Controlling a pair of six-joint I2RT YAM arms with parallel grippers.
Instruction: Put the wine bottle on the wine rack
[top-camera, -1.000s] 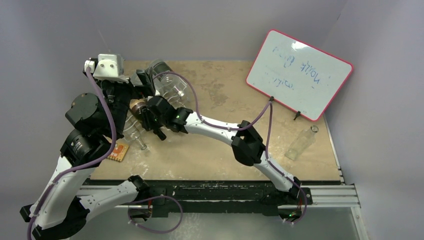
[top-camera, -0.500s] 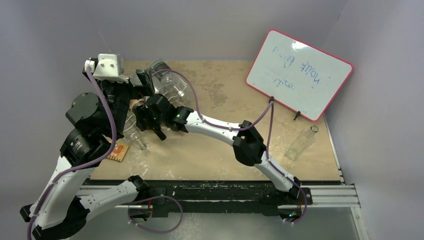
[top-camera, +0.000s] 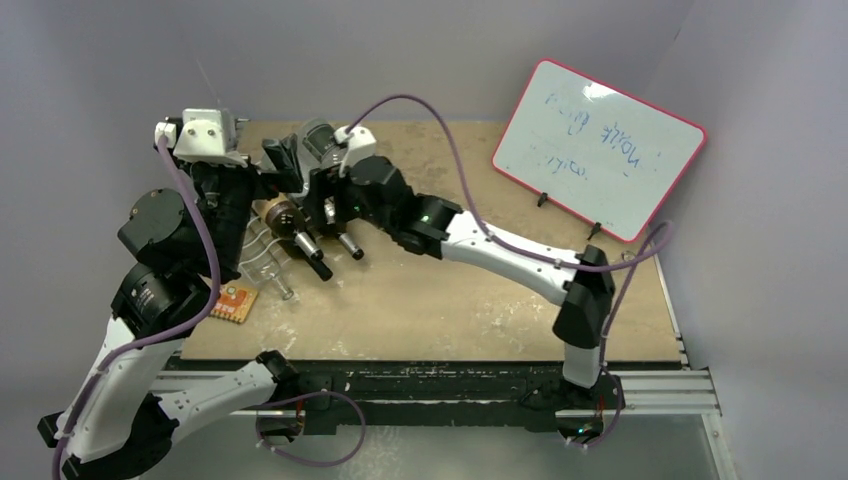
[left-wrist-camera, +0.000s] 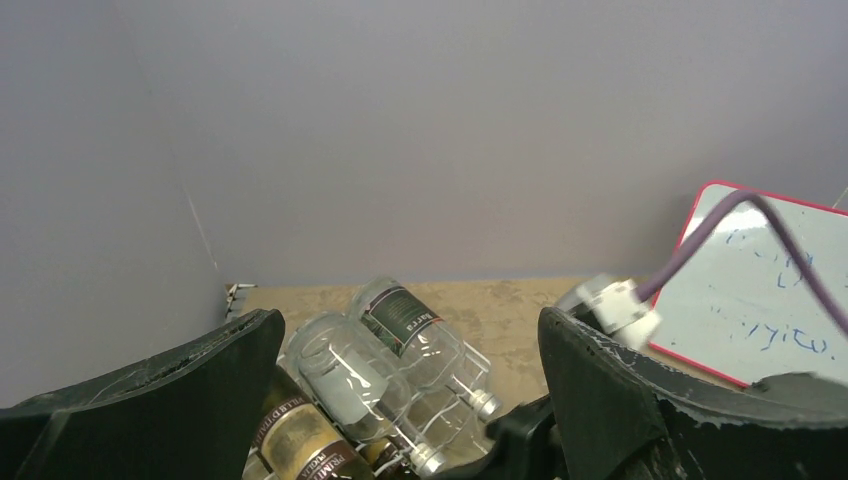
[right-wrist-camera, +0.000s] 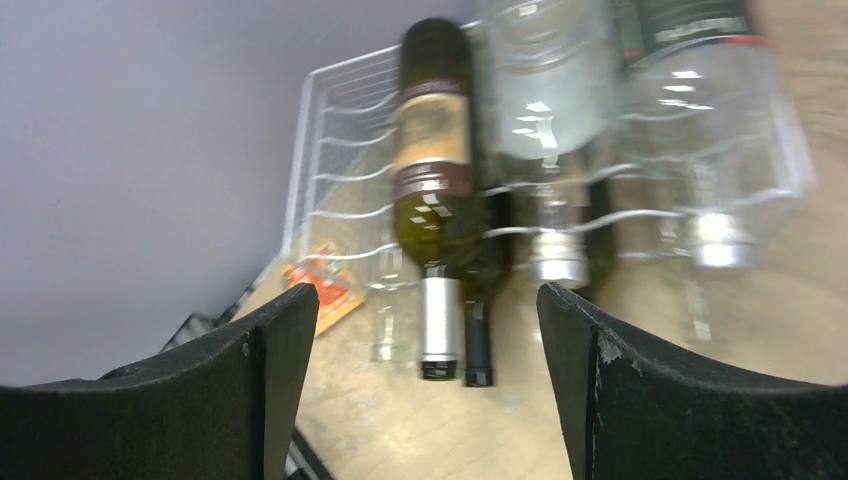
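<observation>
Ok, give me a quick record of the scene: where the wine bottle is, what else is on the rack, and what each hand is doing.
wine bottle: dark glass, tan label, lying in a groove of the wine rack, neck toward the table's near edge
also on rack: two clear bottles beside it
left hand: open, empty, above the rack
right hand: open, empty, over the bottle necks
background: whiteboard at back right
task state: bottle appears placed
</observation>
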